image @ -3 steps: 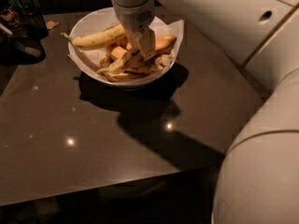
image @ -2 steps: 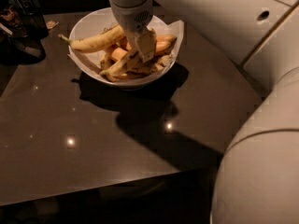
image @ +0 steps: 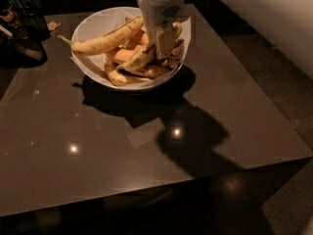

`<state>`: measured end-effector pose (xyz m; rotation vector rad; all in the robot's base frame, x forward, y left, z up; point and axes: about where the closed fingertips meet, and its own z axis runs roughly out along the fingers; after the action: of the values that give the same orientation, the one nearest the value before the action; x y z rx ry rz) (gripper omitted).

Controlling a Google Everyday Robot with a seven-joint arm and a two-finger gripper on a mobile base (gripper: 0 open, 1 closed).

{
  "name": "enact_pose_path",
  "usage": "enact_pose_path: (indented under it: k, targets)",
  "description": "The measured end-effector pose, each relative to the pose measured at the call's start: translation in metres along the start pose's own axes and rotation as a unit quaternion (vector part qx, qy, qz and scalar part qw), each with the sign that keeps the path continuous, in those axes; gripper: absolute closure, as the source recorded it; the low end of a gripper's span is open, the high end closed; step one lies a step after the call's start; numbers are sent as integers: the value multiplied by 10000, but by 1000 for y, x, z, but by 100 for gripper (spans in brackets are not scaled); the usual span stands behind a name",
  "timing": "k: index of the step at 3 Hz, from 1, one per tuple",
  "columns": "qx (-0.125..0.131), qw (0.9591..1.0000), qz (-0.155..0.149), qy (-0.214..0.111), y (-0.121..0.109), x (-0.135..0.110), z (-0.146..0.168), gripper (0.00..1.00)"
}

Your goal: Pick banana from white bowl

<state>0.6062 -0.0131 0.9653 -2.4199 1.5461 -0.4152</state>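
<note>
Gripper (image: 164,45) low inside the white bowl (image: 90,26)
On the dark table (image: 98,170), the bowl holds fruit. The long banana (image: 105,39) lies across its left side, just left of the gripper, whose grasp cannot be told.

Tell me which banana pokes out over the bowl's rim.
The long top banana, stem past the white bowl's left rim; the gripper hangs over the others inside.

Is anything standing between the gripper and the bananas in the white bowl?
Nothing visible does. The gripper hangs low inside the white bowl, directly over the pile of bananas, beside the long banana.
</note>
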Motion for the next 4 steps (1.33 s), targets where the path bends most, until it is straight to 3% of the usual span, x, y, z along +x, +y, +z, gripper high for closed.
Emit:
enact_pose_path:
  k: [1,2,3,4]
  targets:
    - [416,9976,457,-314,21,13,-26,100]
    - [482,9968,528,-357,23,17,-29,100]
    - [729,9954,442,-432,18,14,-42,100]
    - [1044,9910,397,-739,28,5,-70,100]
